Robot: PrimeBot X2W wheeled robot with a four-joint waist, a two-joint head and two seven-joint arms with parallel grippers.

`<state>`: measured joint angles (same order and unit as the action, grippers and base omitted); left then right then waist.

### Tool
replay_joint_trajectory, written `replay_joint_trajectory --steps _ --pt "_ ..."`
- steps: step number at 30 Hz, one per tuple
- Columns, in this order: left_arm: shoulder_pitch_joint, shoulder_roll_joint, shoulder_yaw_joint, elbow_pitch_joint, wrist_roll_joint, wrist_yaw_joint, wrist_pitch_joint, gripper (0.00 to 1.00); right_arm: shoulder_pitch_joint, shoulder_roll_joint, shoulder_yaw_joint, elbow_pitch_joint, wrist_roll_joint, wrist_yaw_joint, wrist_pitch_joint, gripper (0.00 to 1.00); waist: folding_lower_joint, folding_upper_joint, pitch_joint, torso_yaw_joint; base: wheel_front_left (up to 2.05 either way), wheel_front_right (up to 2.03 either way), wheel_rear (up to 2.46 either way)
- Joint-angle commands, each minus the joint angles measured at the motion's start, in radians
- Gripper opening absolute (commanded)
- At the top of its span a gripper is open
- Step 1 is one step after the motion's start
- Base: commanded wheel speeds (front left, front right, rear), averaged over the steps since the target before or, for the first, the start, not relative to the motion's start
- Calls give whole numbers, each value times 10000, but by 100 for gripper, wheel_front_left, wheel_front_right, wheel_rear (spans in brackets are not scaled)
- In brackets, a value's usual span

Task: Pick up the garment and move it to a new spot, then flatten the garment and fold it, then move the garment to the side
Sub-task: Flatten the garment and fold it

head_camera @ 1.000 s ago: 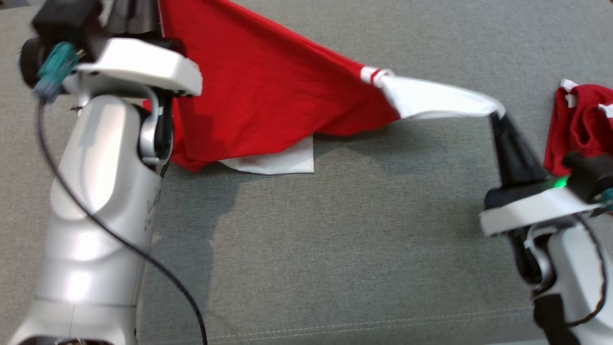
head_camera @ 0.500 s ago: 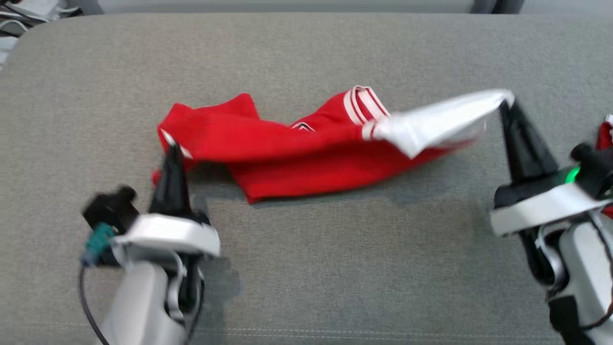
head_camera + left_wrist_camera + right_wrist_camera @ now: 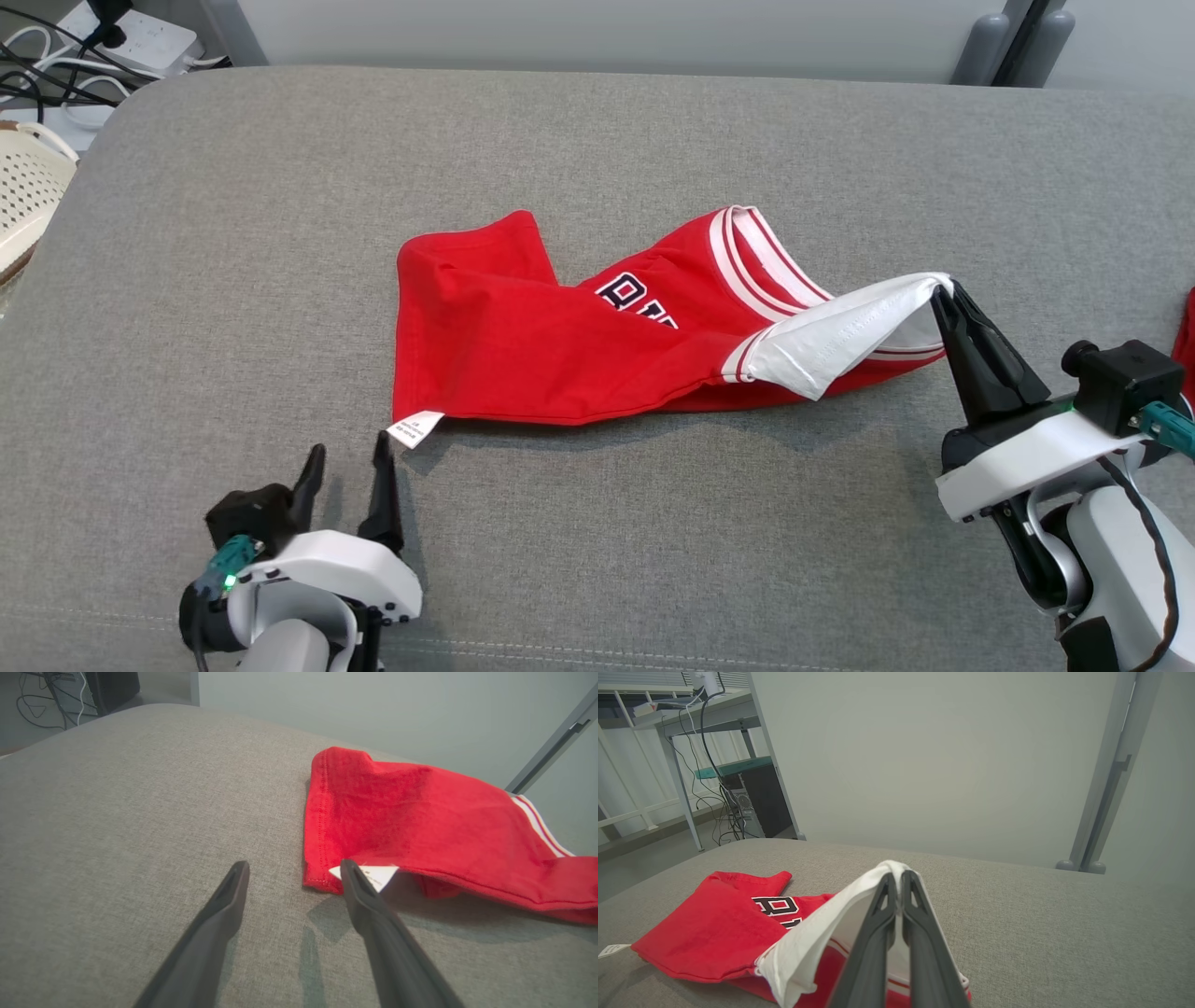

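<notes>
The garment (image 3: 523, 345) is a red shirt with white sleeves, striped trim and dark lettering, lying crumpled in the middle of the grey cushion. My right gripper (image 3: 941, 291) is shut on the end of its white sleeve (image 3: 840, 331), holding that end well above the surface; in the right wrist view the sleeve (image 3: 822, 938) drapes over my closed fingers (image 3: 878, 933). My left gripper (image 3: 347, 453) stands open, low at the front left, just short of the shirt's white label (image 3: 414, 429). In the left wrist view the label (image 3: 380, 876) lies by the right fingertip (image 3: 348, 868), with the red hem (image 3: 322, 826) just beyond.
The grey cushion (image 3: 597, 560) stretches wide around the shirt. A bit of another red cloth (image 3: 1186, 336) peeks in at the right edge. A cream basket (image 3: 23, 201) and cables with a power strip (image 3: 140, 37) lie off the left rear corner. Grey posts (image 3: 1013, 42) stand behind.
My left gripper has opened and let go of the shirt's corner, drawing back toward the front. The red body has dropped flat on the cushion. The head camera has tilted.
</notes>
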<state>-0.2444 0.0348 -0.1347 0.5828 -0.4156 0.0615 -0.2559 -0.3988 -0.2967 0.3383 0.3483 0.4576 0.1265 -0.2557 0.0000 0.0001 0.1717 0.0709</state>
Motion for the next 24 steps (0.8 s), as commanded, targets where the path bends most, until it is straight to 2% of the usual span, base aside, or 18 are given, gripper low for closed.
replay_joint_trajectory --steps 1,4,9,12,24 --pt "-117 155 528 -177 118 -8 -58 100 36 -133 94 -189 59 42 -61 0 0 -1 -14 -12 0 0 0" --pt "-374 198 797 108 821 -53 -58 100 103 -114 93 -177 42 42 -61 0 0 -1 -35 -59 0 0 0" --pt "-916 563 272 1130 2217 -274 -58 100 75 -2 305 -107 53 42 -61 0 0 -1 44 -352 0 0 0" --pt "-1161 617 131 1408 2640 -310 -58 100 15 -6 331 -73 90 42 -61 0 0 -1 111 -518 0 0 0" --pt "-1642 267 1389 1914 1794 -397 -59 98 -77 108 396 -144 77 42 -61 0 0 -1 383 -954 0 0 0"
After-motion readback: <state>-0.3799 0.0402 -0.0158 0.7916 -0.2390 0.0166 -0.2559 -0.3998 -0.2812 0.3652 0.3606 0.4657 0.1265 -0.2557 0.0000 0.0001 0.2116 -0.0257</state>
